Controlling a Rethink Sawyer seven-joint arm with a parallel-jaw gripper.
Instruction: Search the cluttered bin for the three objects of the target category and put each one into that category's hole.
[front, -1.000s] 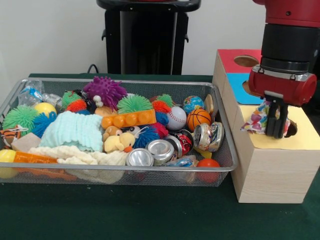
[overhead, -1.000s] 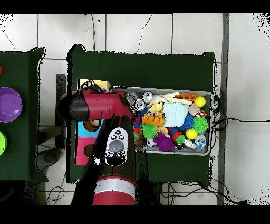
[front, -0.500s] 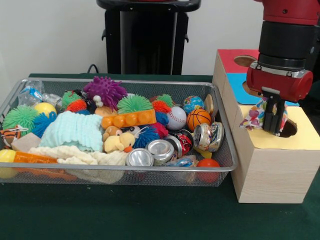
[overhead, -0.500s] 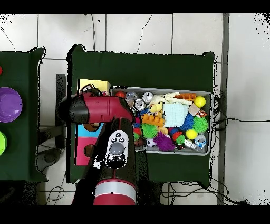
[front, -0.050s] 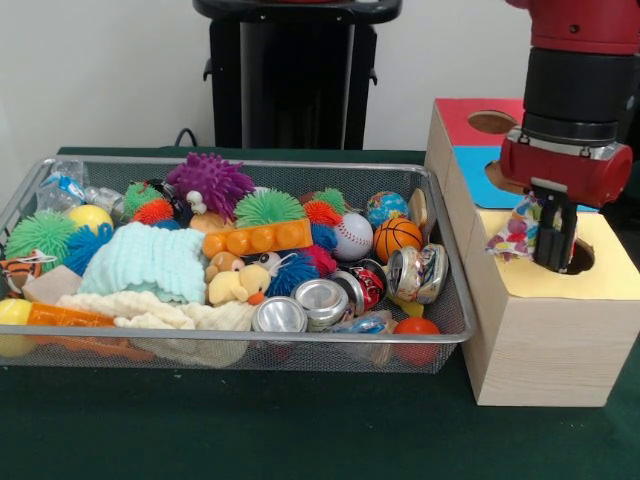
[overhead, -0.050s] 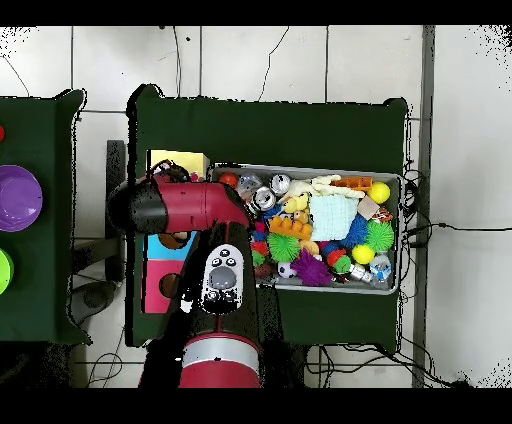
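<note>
from the front i see my jaws clamped on a multicoloured patterned cloth scrap, over the round hole in the wooden box's yellow panel. overhead, my red arm hides them, showing the wire mesh bin and part of the box.

Cloth multicoloured spots; box top yellow
</note>
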